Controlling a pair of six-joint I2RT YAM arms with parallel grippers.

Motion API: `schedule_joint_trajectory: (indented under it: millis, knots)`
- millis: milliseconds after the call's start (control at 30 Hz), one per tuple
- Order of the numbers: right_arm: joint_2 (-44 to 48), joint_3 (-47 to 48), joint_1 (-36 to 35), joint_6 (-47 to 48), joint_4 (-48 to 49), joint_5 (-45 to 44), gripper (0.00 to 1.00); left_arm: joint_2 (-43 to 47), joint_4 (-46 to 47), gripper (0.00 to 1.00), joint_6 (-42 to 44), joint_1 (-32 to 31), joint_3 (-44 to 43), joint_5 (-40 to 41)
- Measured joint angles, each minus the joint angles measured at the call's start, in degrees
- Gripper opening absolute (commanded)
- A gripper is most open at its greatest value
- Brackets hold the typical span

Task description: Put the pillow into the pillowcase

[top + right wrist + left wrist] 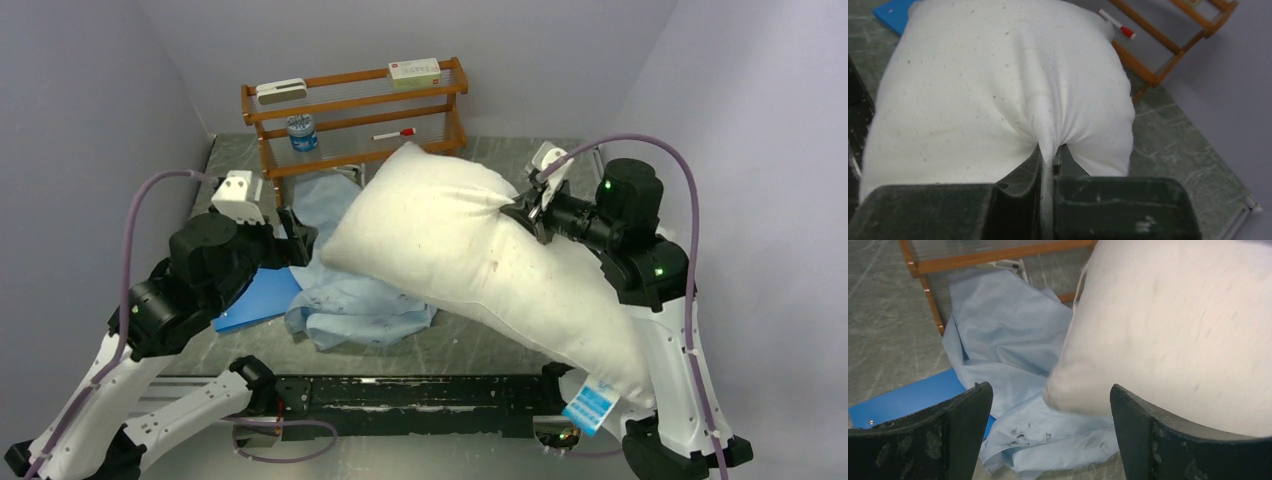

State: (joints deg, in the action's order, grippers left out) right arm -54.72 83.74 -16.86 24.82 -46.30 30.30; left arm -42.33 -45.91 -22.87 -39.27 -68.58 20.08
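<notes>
Right fingers (1020, 177) clench a fold of the pillow (450, 240), which slants from frame centre to lower right in the top view, its left end over the pillowcase (350, 300). Left fingers (963, 425), spread wide and holding nothing, hang at centre left near the pillow's corner. Pillowcase lies crumpled on the table (470, 345), partly over a blue sheet (255, 295).

Pillowcase (350, 305) partly hidden under pillow (450, 230) (opening unseen), box (414, 71) lettering too small to read
</notes>
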Motion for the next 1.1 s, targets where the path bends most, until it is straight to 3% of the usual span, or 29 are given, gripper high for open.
schedule_joint_trajectory:
  millis: [467,567,700,1033,1100]
  knots:
    - [-4.0,-14.1,0.0,3.1,1.2,-0.2,0.0,0.7,-1.1,0.91,0.6,0.0,0.7,2.0]
    - [-5.2,-15.2,0.0,2.6,1.6,-0.5,0.15,0.7,-1.1,0.91,0.6,0.0,1.8,2.0]
    - [-7.0,-15.2,0.0,-0.1,4.0,-0.9,0.48,0.7,-1.1,0.92,1.2,0.0,3.0,2.2]
    - [-10.8,-11.3,-2.6,-11.8,11.8,-2.5,0.79,2.6,-0.6,0.92,2.4,0.0,5.2,3.5]
    - [-11.8,-11.3,-6.7,-13.2,13.4,-5.2,0.98,2.9,-0.6,0.91,2.7,0.0,5.3,3.8]
